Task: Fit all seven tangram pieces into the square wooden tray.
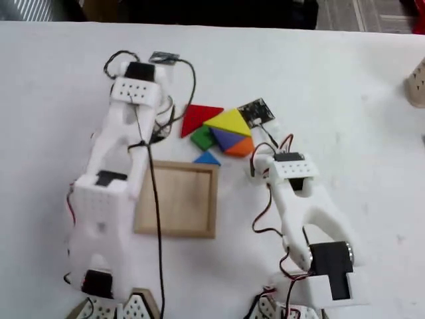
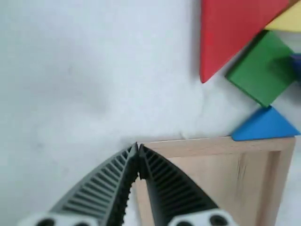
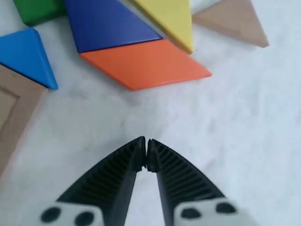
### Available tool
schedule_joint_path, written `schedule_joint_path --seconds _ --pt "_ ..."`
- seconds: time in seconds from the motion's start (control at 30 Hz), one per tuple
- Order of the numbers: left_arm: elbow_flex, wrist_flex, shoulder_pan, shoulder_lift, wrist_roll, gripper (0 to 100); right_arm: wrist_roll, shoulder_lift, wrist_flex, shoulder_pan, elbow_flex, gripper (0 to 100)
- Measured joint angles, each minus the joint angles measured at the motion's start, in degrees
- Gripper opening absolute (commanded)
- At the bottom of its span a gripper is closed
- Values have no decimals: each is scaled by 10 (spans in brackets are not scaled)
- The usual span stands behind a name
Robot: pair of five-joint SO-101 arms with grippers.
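Observation:
The square wooden tray [image 1: 178,199] lies between the arms, its visible floor bare. Beyond its far edge the pieces cluster: red triangle [image 1: 198,117], yellow triangle [image 1: 231,121], green square [image 1: 202,137], dark blue triangle [image 1: 226,138], orange parallelogram [image 1: 240,147]. A small blue triangle [image 1: 207,159] touches the tray's far rim [image 2: 207,146]. A plain wooden triangle [image 3: 233,21] lies past the orange parallelogram [image 3: 146,63]. My left gripper [image 2: 138,160] is shut and empty at the tray's far left corner. Shut on nothing, my right gripper [image 3: 146,155] is just short of the orange piece.
A small black board [image 1: 255,111] with a wire sits at the right of the cluster. A pale pegged object [image 1: 417,83] stands at the table's right edge. White tabletop lies bare to the right and far side.

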Motion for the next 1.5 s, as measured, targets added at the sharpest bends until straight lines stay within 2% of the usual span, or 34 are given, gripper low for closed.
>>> schedule_joint_path --seconds 0.23,0.57,0.73,0.83,1.0,1.23,1.5 --pt "345 -198 -1 -208 0 22 41 0 0 -17 -1 18" --pt "697 -400 -58 -434 0 24 45 0 0 -20 -1 19" --pt "826 -482 -100 -498 0 24 47 0 -3 -21 0 130" --pt "869 -514 -122 -520 -32 24 48 0 -4 -25 6 185" --pt "873 -519 -155 -532 -62 37 50 0 -4 -25 7 187" --pt "873 -531 -159 -532 -62 242 54 0 -4 -25 -25 190" --pt "874 -535 -161 -532 -62 151 83 16 -4 -70 -98 194"
